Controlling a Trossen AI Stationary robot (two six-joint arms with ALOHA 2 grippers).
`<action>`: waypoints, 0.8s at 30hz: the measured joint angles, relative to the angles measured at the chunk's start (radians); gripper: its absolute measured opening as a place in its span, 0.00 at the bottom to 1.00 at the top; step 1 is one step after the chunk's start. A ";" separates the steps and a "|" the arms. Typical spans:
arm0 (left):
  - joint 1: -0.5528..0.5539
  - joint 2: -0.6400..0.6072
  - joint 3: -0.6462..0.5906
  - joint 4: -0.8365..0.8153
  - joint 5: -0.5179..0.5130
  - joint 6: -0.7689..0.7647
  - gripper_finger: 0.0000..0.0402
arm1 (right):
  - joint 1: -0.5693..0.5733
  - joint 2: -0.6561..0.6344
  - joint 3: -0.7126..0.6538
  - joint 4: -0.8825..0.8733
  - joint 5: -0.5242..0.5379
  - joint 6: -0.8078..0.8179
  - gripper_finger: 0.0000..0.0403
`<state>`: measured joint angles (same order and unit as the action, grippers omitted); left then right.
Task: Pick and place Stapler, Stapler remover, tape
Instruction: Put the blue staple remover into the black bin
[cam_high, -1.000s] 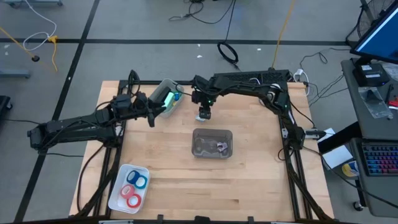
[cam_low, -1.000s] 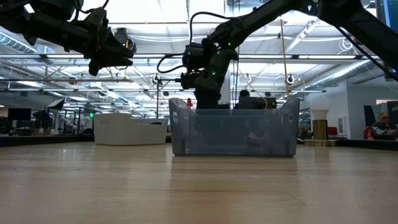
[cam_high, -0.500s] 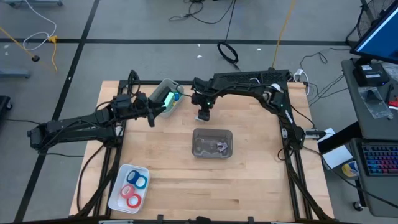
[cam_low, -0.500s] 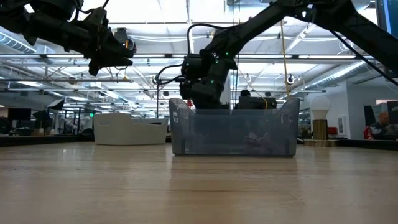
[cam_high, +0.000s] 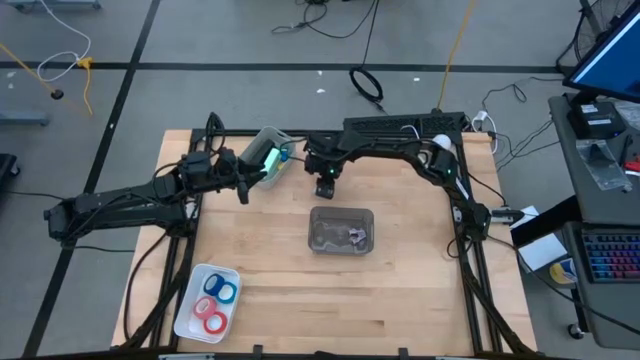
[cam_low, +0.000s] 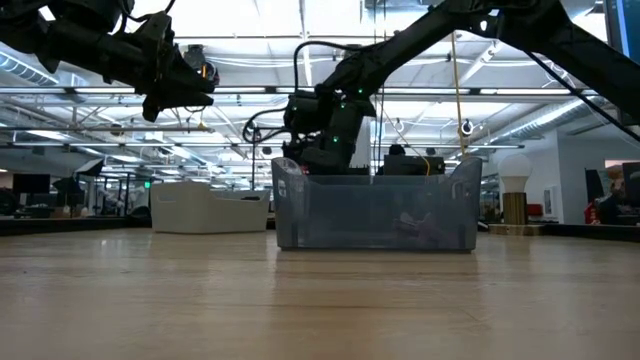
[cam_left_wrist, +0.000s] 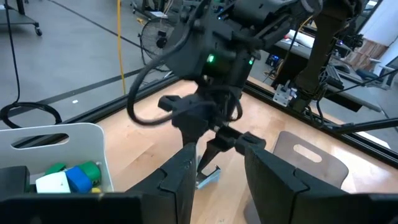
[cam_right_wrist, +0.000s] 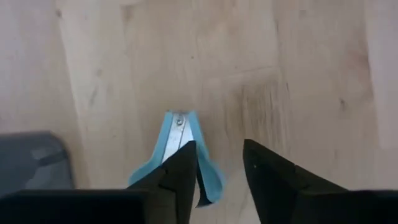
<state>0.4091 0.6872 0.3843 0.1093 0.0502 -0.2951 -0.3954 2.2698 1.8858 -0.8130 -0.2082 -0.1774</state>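
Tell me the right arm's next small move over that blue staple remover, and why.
Probably shift sideways to centre on it, then lower. In the right wrist view the blue staple remover lies on the wooden table under one finger rather than in the gap, and the right gripper looks open and empty.

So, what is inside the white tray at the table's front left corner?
The white tray holds four tape rolls: two blue and two red or pink. Whether anything lies under them cannot be seen.

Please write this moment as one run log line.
left gripper: open, waiting near white bin | right gripper: over stapler remover, beside grey bin | tape: in tray
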 joint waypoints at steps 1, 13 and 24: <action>0.000 0.000 0.000 0.000 0.000 0.000 0.34 | 0.000 0.003 0.000 0.000 0.000 0.000 0.29; 0.000 0.000 0.000 -0.001 0.000 0.001 0.34 | 0.000 0.002 -0.001 0.001 -0.002 0.002 0.01; 0.000 0.000 0.000 -0.002 0.000 0.003 0.34 | 0.000 0.002 -0.002 0.001 0.001 0.013 0.00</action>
<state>0.4089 0.6872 0.3843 0.1074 0.0502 -0.2920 -0.3954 2.2723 1.8843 -0.8120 -0.2070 -0.1646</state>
